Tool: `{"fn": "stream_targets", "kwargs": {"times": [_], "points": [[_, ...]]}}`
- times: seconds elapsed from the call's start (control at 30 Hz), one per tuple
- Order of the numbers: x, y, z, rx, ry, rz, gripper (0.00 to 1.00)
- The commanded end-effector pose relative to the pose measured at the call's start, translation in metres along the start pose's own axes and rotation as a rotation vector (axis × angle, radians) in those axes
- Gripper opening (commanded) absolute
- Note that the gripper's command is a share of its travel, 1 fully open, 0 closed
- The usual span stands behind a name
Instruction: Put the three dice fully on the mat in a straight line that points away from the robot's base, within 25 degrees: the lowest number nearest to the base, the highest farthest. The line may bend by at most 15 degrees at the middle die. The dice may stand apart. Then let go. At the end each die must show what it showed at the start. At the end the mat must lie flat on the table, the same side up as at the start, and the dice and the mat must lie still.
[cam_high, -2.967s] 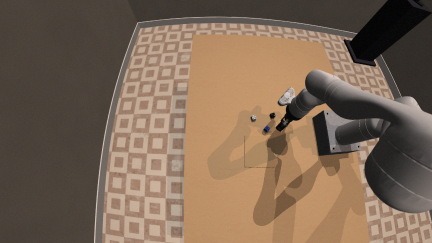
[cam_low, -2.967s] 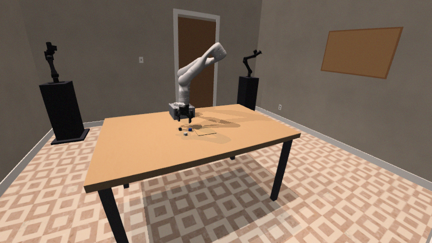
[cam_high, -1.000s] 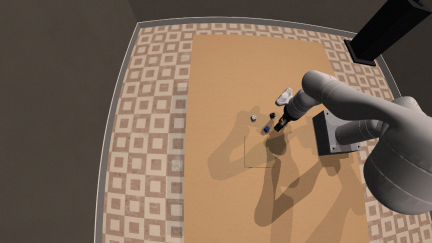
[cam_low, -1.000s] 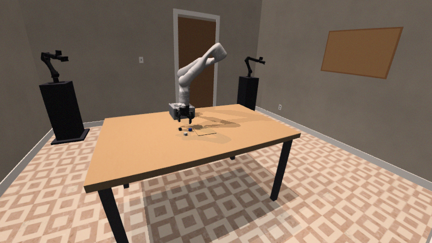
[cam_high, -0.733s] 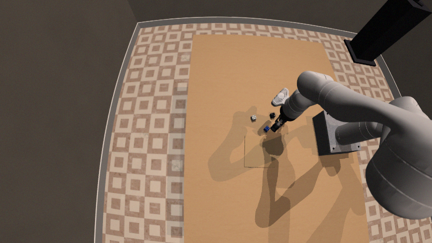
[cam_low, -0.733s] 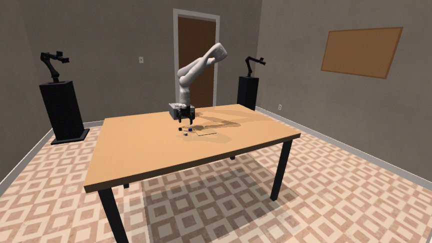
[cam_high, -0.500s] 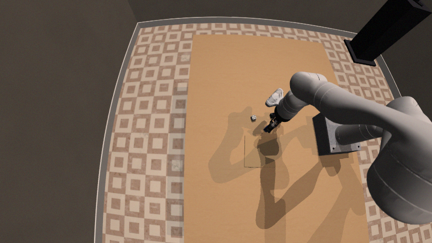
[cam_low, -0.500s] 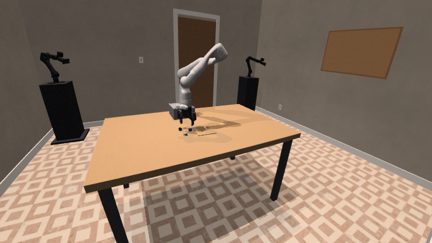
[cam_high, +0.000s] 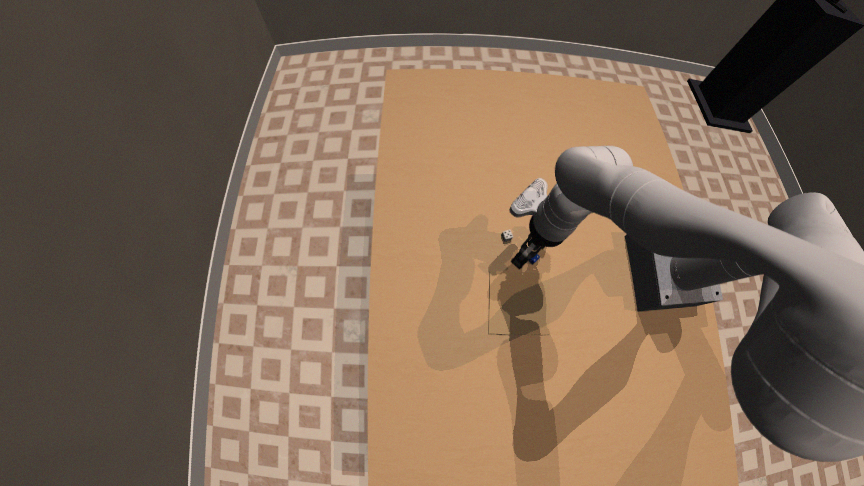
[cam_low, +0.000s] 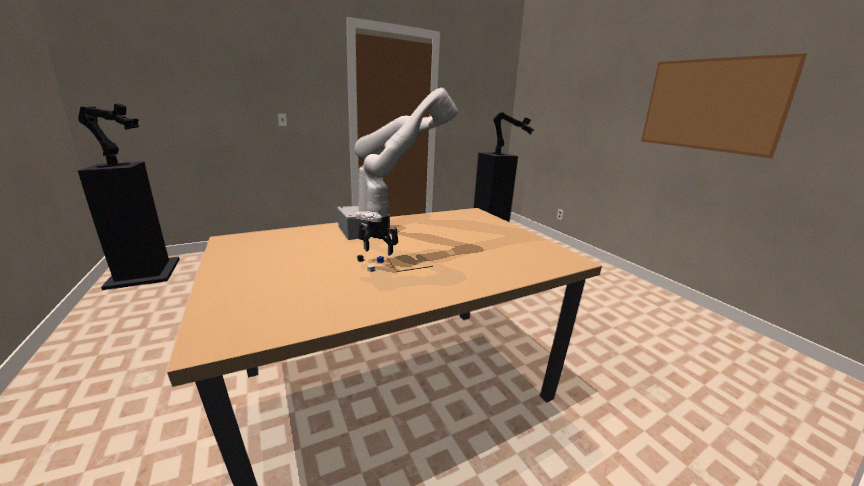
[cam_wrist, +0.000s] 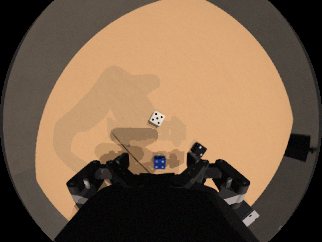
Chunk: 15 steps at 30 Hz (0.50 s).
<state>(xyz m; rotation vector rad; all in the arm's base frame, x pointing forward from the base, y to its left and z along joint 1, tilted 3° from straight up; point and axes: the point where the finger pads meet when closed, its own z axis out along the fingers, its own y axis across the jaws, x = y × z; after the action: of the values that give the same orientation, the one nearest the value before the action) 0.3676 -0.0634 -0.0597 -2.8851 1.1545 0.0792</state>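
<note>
My gripper (cam_high: 524, 257) (cam_low: 378, 249) is open and empty, above the table. In the wrist view the blue die (cam_high: 534, 258) (cam_low: 380, 259) (cam_wrist: 159, 162) shows in the gap between the fingers, below them. Its pips are too small to count surely. The black die (cam_low: 360, 258) (cam_wrist: 198, 150) lies by the right finger in the wrist view, and is hidden behind the gripper in the top view. The white die (cam_high: 506, 235) (cam_low: 370, 268) (cam_wrist: 157, 118) shows five and lies farther from the base. All three dice lie off the mat (cam_high: 496, 327) (cam_low: 410, 266), which is table-coloured with a thin dark outline.
The robot's base (cam_high: 646, 278) (cam_low: 349, 224) stands at the table's rear edge. The wooden table (cam_high: 435, 151) (cam_low: 271, 302) (cam_wrist: 225, 75) extends around the dice and mat. Arm shadows fall over the mat, whose edge near the base is hard to see.
</note>
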Motion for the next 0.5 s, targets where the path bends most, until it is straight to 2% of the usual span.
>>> {"fn": "stream_targets", "kwargs": {"times": [0.0,0.47], "points": [[0.0032,-0.0041,-0.0001,0.001,0.003,-0.006,1.00],[0.0044,-0.0056,-0.0001,0.001,0.003,-0.006,1.00]]}}
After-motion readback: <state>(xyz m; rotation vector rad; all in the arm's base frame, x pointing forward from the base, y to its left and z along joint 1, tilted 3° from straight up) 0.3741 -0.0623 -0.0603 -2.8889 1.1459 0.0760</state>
